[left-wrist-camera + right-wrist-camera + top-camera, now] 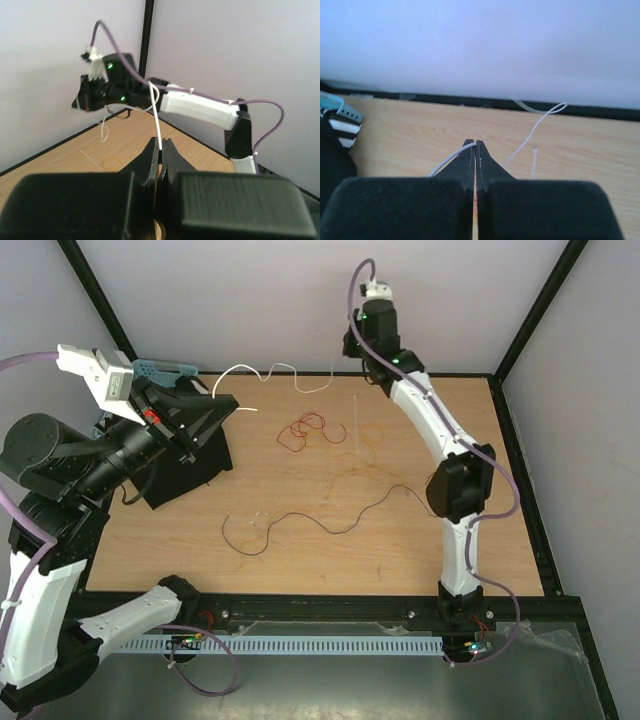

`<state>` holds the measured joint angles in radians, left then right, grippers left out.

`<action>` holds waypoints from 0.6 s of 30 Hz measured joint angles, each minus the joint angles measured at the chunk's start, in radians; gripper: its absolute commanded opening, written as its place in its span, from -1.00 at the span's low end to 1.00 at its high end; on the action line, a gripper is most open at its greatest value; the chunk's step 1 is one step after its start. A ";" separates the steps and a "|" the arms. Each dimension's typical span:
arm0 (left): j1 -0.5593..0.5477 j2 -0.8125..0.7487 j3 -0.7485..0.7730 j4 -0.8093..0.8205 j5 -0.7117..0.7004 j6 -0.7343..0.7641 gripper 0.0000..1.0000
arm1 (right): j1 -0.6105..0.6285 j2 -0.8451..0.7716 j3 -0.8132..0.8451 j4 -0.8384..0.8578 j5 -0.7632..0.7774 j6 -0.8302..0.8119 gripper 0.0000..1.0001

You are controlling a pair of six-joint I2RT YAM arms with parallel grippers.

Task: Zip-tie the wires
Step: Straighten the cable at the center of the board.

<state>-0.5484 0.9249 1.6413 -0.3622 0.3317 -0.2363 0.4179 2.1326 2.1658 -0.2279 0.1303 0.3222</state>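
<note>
The white wire hangs in the air between both grippers along the far edge of the table. My left gripper is shut on one end of it, and the strand rises from the closed tips. My right gripper is shut on the other end, with the white strand coming out at the left of the tips. The red wire lies coiled on the table's far middle. The dark brown wire snakes across the centre. A faint orange-yellow wire lies right of the red one.
A thin white zip tie lies on the wood next to the red wire; it also shows in the right wrist view. A black box sits at the table's left. A teal object is behind the left gripper. Black frame posts bound the table.
</note>
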 measured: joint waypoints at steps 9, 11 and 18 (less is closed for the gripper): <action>0.004 -0.019 -0.065 -0.010 -0.014 0.004 -1.00 | -0.043 -0.238 -0.071 -0.058 0.139 -0.170 -1.00; 0.005 -0.027 -0.101 -0.012 -0.013 0.000 -1.00 | -0.045 -0.330 -0.180 -0.066 0.187 -0.203 -1.00; 0.006 -0.066 -0.284 -0.018 0.016 -0.037 -1.00 | -0.078 -0.634 -0.591 -0.097 0.367 -0.283 -1.00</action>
<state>-0.5419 0.8593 1.3575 -0.3801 0.3481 -0.2737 0.3397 1.4990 1.5745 -0.3244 0.4976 0.0395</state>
